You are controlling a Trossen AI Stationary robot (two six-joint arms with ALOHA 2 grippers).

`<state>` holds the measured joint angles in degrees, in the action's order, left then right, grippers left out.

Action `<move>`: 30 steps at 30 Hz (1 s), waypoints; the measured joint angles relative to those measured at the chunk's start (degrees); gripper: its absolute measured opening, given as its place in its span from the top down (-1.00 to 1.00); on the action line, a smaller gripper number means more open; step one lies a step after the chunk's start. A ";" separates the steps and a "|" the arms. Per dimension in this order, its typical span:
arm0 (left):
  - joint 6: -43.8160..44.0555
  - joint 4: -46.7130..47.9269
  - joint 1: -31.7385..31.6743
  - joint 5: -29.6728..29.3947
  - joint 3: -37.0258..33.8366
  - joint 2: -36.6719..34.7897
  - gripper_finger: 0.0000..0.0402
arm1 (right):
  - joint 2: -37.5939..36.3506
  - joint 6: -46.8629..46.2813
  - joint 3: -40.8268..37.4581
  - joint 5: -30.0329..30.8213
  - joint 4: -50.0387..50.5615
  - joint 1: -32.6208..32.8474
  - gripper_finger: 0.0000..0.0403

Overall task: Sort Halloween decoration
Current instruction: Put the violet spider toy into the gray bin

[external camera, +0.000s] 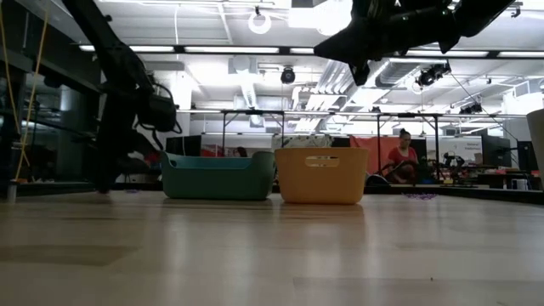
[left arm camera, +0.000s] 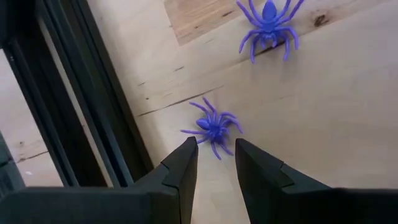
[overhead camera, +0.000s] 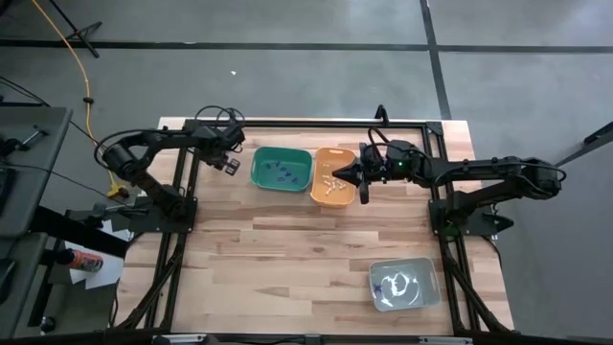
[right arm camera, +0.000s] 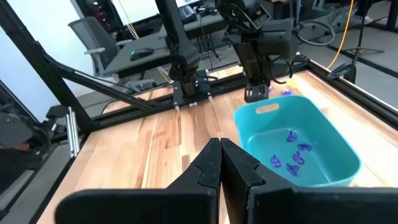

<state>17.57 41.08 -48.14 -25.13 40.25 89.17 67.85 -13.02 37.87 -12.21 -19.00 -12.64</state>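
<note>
From above, the left gripper [overhead camera: 230, 165] is seen lowered beside the green bin [overhead camera: 282, 170]; the right gripper [overhead camera: 337, 175] is held over the orange bin [overhead camera: 332, 178].

At table height, both bins are seen side by side.

In the left wrist view, the fingers [left arm camera: 180, 168] stand apart just short of a purple spider [left arm camera: 213, 127]; another [left arm camera: 268, 23] lies farther off.

In the right wrist view, the fingers [right arm camera: 208, 163] are pressed together, empty; purple trinkets [right arm camera: 292, 152] lie in the green bin.

Free room and obstacles. The teal-green plastic bin [overhead camera: 281, 170] and the orange plastic bin [overhead camera: 332, 178] stand side by side, nearly touching, with no passage between them. The black metal frame rail [left arm camera: 93, 99] bounds the left gripper [left arm camera: 214, 163] closely. Bare light wooden tabletop [overhead camera: 287, 259] lies open up to the grey plastic bin [overhead camera: 403, 285].
</note>
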 joint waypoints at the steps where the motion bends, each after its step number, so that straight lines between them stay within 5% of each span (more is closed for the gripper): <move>1: 0.42 -0.16 0.12 -0.43 0.00 0.20 0.51 | 0.00 0.00 0.00 0.00 0.16 0.00 1.00; 7: 1.81 -1.29 0.22 -1.24 -0.09 0.30 0.53 | 0.00 0.00 0.00 -0.04 0.50 0.04 1.00; 14: 0.55 -0.55 0.20 -0.98 -0.13 0.30 0.94 | 0.00 -0.58 0.00 -0.24 0.50 0.04 1.00; 20: -1.25 1.58 0.20 2.96 0.28 -1.06 0.99 | 0.00 -3.51 0.00 -0.49 0.93 0.05 1.00; 30: -5.06 -1.99 0.39 14.98 0.42 -19.09 1.00 | 0.00 -3.33 0.00 -0.70 1.17 1.54 1.00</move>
<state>12.51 39.09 -47.75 -10.15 40.66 70.08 67.85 -16.35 37.87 -12.91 -17.82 -11.11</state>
